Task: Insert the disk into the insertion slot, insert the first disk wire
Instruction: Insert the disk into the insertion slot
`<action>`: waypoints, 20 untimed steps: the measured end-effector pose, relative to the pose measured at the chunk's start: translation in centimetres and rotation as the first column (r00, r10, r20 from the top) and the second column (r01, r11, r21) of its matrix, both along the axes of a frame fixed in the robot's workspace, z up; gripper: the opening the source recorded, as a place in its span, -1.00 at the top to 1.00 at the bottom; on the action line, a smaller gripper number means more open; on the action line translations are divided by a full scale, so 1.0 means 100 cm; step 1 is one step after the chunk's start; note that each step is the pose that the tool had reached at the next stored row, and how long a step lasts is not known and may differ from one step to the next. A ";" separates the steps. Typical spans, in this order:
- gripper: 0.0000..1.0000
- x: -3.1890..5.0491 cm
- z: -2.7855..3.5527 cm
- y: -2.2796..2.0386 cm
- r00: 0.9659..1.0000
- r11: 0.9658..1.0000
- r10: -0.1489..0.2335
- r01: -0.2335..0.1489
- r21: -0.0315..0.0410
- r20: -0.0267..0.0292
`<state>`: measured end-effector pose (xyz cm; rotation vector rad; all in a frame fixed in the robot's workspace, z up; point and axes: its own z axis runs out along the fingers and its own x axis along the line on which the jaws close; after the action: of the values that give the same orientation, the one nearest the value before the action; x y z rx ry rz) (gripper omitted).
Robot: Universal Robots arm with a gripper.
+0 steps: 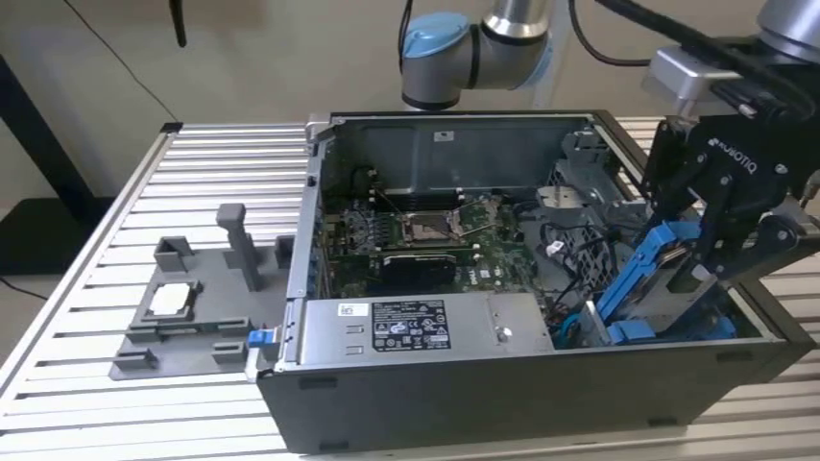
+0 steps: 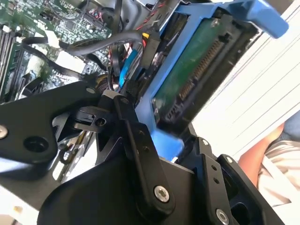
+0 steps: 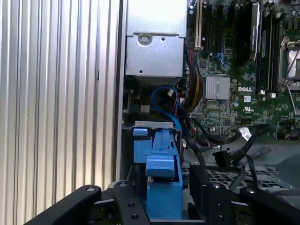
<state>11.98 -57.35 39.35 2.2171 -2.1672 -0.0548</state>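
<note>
My gripper (image 1: 721,257) is part open around the disk (image 1: 666,279), a drive in a bright blue carrier. The disk is tilted steeply over the front corner of the open computer case, at the exterior view's right. The disk's lower end reaches down at the insertion slot (image 1: 600,327), a dark bay with blue clips beside the power supply. In the second wrist view the disk (image 2: 192,79) shows its green circuit board and connector edge. The blue carrier (image 3: 161,173) sits between my black fingers (image 3: 129,206) in the first wrist view. Loose black disk wires (image 3: 227,154) lie on the case floor.
The silver power-supply box (image 1: 410,325) fills the case's front; the motherboard (image 1: 423,230) lies behind it. A blue cable (image 3: 164,101) loops under the power supply. A grey fixture (image 1: 192,307) stands on the slatted table at the exterior view's left. A person's arm (image 2: 269,150) is nearby.
</note>
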 end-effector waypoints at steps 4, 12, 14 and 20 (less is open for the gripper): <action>-0.11 -0.0003 0.0071 0.0000 1.000 1.000 0.000 0.000 0.002 0.005; 0.19 -0.0016 0.0072 0.0003 1.000 1.000 -0.001 0.000 0.007 0.018; 0.31 -0.0016 0.0072 0.0003 1.000 1.000 -0.001 0.000 0.007 0.018; 0.36 -0.0037 0.0176 0.0003 1.000 1.000 -0.001 0.001 0.007 0.031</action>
<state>11.60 -57.32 41.11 2.2353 -2.1871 -0.0276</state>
